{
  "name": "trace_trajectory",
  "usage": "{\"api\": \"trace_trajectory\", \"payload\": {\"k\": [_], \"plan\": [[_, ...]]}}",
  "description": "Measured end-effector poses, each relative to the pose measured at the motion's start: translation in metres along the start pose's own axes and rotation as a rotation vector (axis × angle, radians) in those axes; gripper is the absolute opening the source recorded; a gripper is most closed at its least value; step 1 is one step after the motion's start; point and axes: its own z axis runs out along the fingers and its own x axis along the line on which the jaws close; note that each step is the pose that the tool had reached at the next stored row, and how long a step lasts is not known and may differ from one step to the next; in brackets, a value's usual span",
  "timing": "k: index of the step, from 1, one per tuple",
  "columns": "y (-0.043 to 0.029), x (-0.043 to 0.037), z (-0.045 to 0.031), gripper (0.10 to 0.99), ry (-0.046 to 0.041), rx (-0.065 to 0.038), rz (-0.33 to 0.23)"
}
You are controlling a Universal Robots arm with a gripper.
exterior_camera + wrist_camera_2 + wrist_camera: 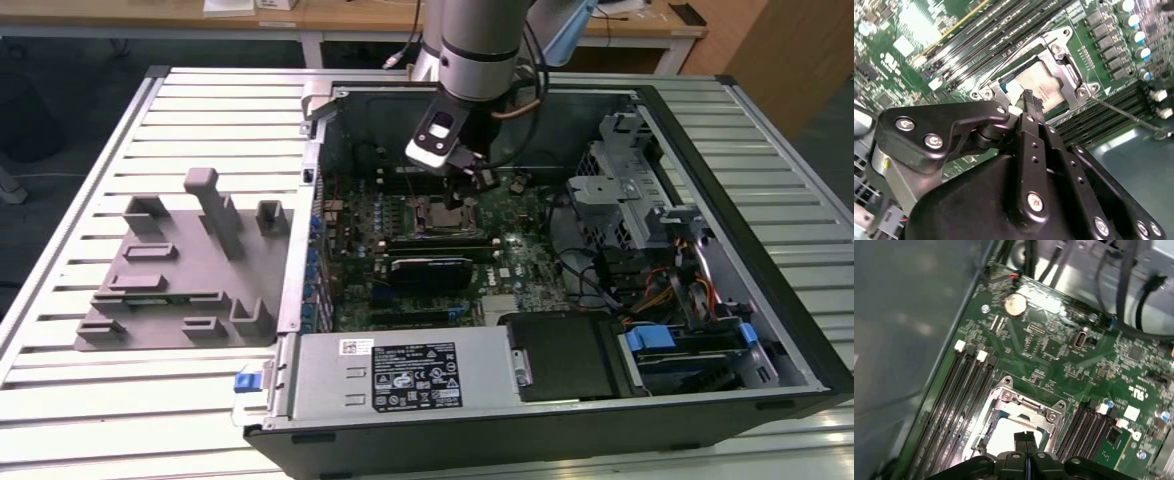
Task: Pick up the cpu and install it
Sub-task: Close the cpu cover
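The jaws are pressed together, gripping nothing, and the small flat square silver-topped cpu (pixel 1049 80) lies just beneath their tips in the metal-framed socket (pixel 1066 52) of the green motherboard (pixel 919 25): placed, it seems, though latching I cannot confirm.

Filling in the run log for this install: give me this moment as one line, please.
claw: shut, tips over cpu | cpu: lying in socket | contact: cannot tell

The cpu (pixel 1046 82), square and silver-topped, lies flat; seated within the motherboard's metal socket frame (pixel 1074 80).
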Motion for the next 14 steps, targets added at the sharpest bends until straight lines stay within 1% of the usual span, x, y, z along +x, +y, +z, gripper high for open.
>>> {"api": "trace_trajectory", "payload": {"k": [14], "plan": [[0.0,0.0,0.0002,0.106,-0.0073,-0.004,-0.254]]}}
